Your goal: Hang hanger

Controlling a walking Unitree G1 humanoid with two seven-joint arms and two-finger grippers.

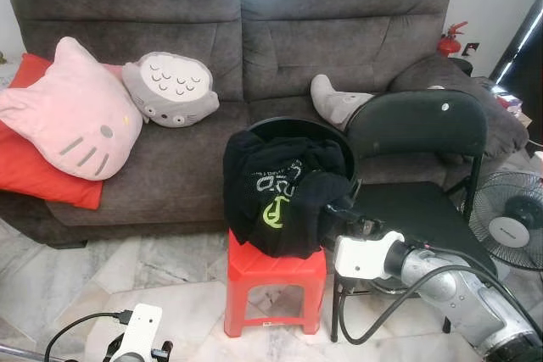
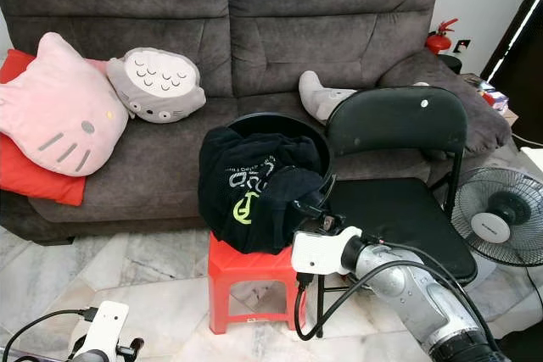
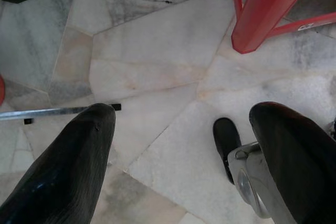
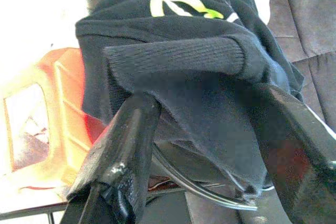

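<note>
A black garment (image 1: 276,188) with a green logo spills out of a round black basket (image 1: 293,125) that stands on a red plastic stool (image 1: 276,281). My right gripper (image 1: 335,214) reaches into the right side of the garment. In the right wrist view its fingers (image 4: 131,129) are open on either side of a ribbed black sleeve (image 4: 178,56). A thin dark curved piece (image 4: 199,187) runs beneath the cloth; I cannot tell whether it is a hanger or the basket's rim. My left gripper (image 3: 184,114) hangs low over the marble floor, open with nothing in it.
A black folding chair (image 1: 420,125) stands right beside the stool, with a floor fan (image 1: 509,218) further right. Behind them is a dark grey sofa (image 1: 339,23) with a pink cat cushion (image 1: 72,112), a grey plush (image 1: 170,86) and a red cushion (image 1: 34,180).
</note>
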